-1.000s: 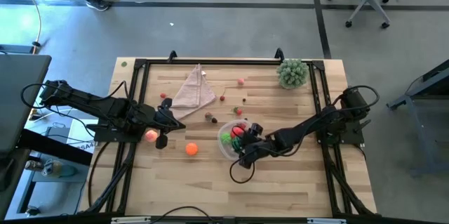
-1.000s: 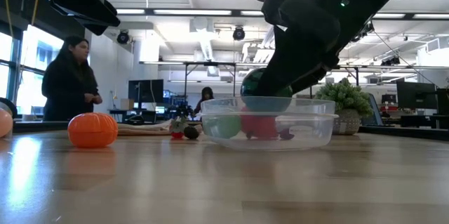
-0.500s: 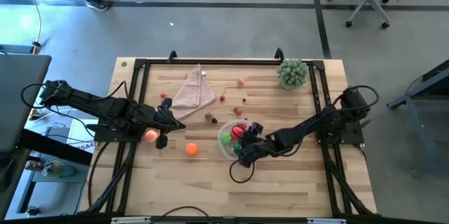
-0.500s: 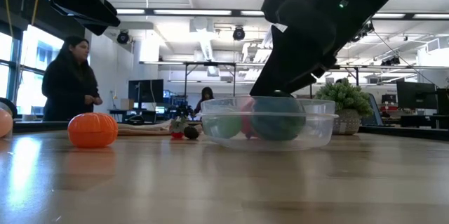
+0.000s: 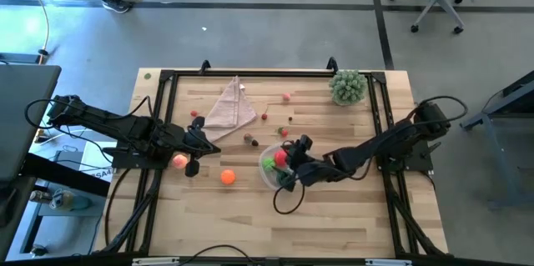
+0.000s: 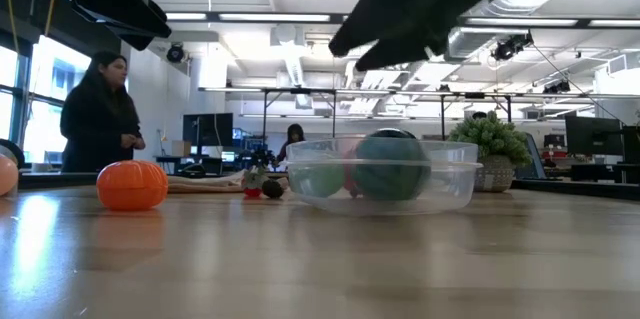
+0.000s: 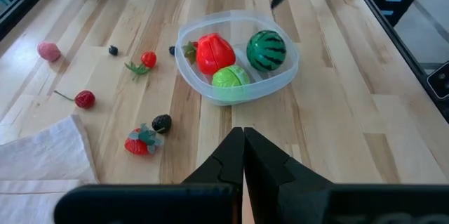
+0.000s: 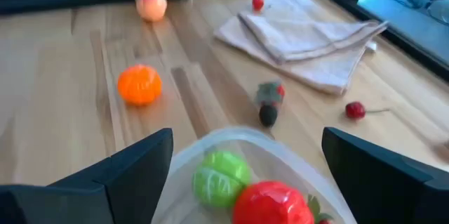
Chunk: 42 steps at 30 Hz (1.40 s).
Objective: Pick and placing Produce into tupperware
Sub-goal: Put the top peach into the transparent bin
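The clear tupperware (image 7: 284,76) stands mid-table and holds a striped dark-green melon (image 7: 266,50), a red fruit (image 7: 214,52) and a light-green fruit (image 7: 230,78). My right gripper (image 8: 247,140) hangs open above the tub (image 6: 452,187), clear of the melon (image 6: 390,164). An orange (image 5: 228,177) and a pink peach (image 5: 179,161) rest on the wood to the tub's left. My left gripper (image 7: 243,155) is shut, empty, right beside the peach at the table's left.
A folded pink cloth (image 5: 229,107) lies far left of the tub and a bushy plant (image 5: 348,87) stands at the far right corner. Small berries and strawberries (image 7: 144,140) are scattered between cloth and tub. A person (image 6: 98,114) stands beyond the table.
My right gripper has let go of the melon, which has dropped from between its fingers into the tub and rests beside the other fruit. The gripper has then risen clear above the tub's rim and tipped toward level.
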Each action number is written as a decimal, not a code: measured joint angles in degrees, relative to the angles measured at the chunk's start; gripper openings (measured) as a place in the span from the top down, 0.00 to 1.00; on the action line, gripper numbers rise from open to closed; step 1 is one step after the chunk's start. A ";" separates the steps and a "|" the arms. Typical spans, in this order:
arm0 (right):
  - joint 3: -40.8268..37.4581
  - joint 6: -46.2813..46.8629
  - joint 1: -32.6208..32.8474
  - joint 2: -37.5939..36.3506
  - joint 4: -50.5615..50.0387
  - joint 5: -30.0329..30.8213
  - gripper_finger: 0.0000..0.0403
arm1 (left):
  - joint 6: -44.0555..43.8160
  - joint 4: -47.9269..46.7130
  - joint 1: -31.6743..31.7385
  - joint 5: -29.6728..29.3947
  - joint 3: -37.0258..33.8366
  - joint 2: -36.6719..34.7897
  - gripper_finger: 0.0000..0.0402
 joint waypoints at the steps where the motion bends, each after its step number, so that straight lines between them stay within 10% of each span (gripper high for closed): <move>1: 0.00 0.18 -0.23 -0.39 0.49 1.01 0.11 | 0.00 0.00 0.00 0.01 -0.01 0.00 1.00; 13: 0.00 2.02 -4.63 -2.24 0.35 21.24 0.11 | 0.00 0.02 0.00 -0.01 -0.01 0.00 1.00; 19: 0.01 3.40 -9.98 -2.24 0.17 21.21 0.11 | 0.00 0.02 0.00 -0.01 -0.01 0.00 1.00; 25: 0.59 6.46 -22.51 -2.71 -1.86 9.40 0.11 | 0.00 0.02 0.00 0.01 -0.01 0.00 1.00; 34: 16.94 15.47 -48.67 0.17 -30.05 -30.98 0.11 | 0.00 0.02 0.00 0.01 -0.01 0.01 1.00; 42: 37.09 9.22 -53.21 16.09 -48.41 -37.20 0.11 | 0.00 0.02 0.00 0.00 0.00 0.01 1.00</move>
